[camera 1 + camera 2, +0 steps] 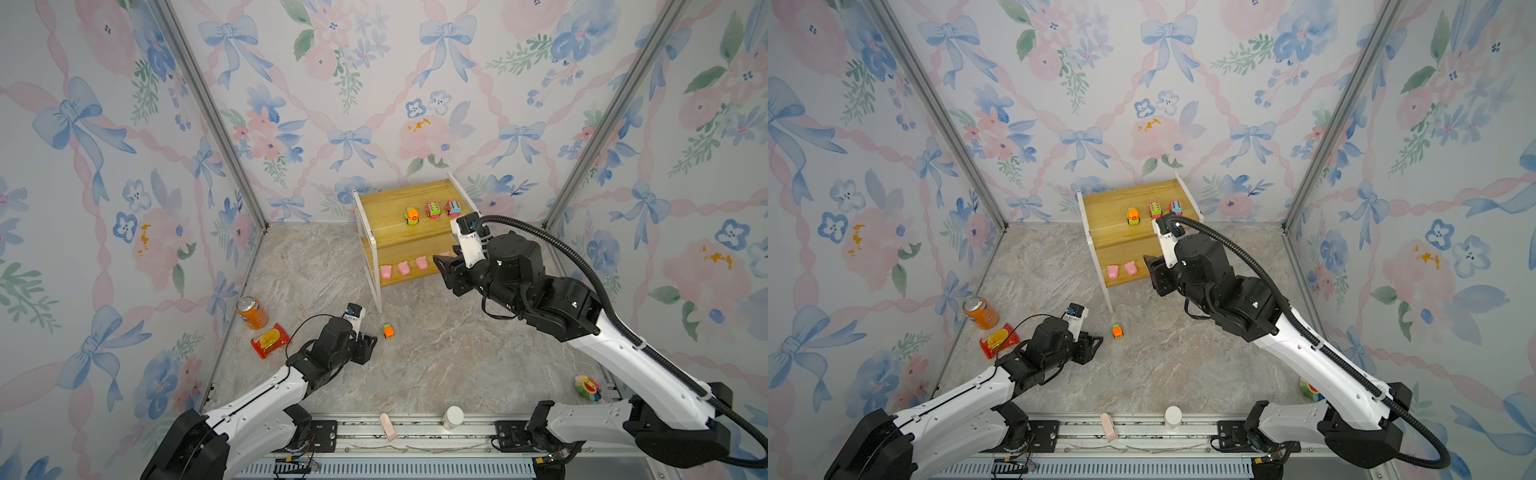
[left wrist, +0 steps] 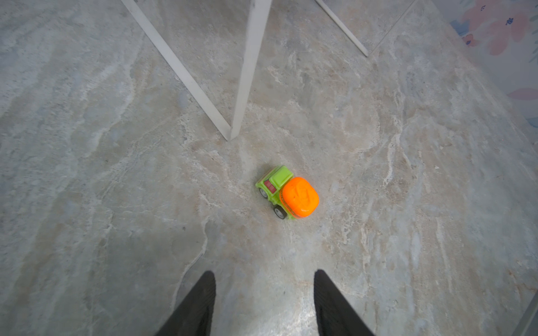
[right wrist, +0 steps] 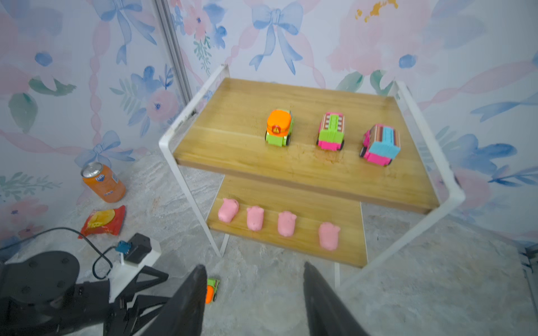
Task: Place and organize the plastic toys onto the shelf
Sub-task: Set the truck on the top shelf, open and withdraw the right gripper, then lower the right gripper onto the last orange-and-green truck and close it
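Orange-and-green car sits slanted on the tabletop just ahead of my left fingers, spread wide and empty, so I think that arm is nearer than my right fingers, spread and empty too, by the shelf.

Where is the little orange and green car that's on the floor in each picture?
In a top view: car on the floor, just beyond the left end effector.
In a top view: car, same spot, near the shelf's front leg.
Left wrist: car between the left end effector and that leg.
Right wrist: car half hidden behind the right end effector.
Shared landmark: the shelf's front leg.
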`<state>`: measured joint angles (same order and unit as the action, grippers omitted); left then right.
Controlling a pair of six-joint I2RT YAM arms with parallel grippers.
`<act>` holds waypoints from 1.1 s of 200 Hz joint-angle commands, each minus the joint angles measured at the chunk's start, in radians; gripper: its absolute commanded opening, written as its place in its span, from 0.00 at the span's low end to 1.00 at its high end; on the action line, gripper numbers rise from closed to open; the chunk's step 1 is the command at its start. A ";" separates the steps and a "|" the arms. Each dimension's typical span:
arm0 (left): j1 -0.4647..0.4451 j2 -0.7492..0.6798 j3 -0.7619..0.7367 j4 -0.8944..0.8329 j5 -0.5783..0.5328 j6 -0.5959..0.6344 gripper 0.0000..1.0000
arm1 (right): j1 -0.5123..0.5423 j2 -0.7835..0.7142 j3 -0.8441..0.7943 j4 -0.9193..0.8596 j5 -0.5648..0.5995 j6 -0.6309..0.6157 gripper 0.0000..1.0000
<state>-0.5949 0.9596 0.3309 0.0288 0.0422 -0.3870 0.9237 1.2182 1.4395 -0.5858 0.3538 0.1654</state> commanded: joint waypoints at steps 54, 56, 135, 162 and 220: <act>0.010 -0.003 0.004 -0.009 0.005 -0.005 0.55 | 0.151 0.277 -0.470 0.392 0.016 0.271 0.58; 0.009 -0.004 0.003 -0.009 0.006 -0.005 0.55 | 0.153 0.291 -0.468 0.398 0.015 0.273 0.58; 0.016 -0.030 -0.015 -0.021 -0.003 -0.020 0.55 | 0.173 0.602 -0.324 0.492 -0.070 0.280 0.58; 0.018 -0.031 -0.016 -0.022 -0.005 -0.015 0.55 | 0.169 0.626 -0.332 0.528 -0.088 0.289 0.58; 0.021 -0.034 -0.017 -0.022 -0.003 -0.016 0.55 | 0.149 0.670 -0.353 0.589 -0.105 0.304 0.52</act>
<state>-0.5816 0.9371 0.3305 0.0269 0.0418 -0.3981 1.0821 1.8748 1.0863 -0.0490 0.2584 0.4488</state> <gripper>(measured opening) 0.552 0.526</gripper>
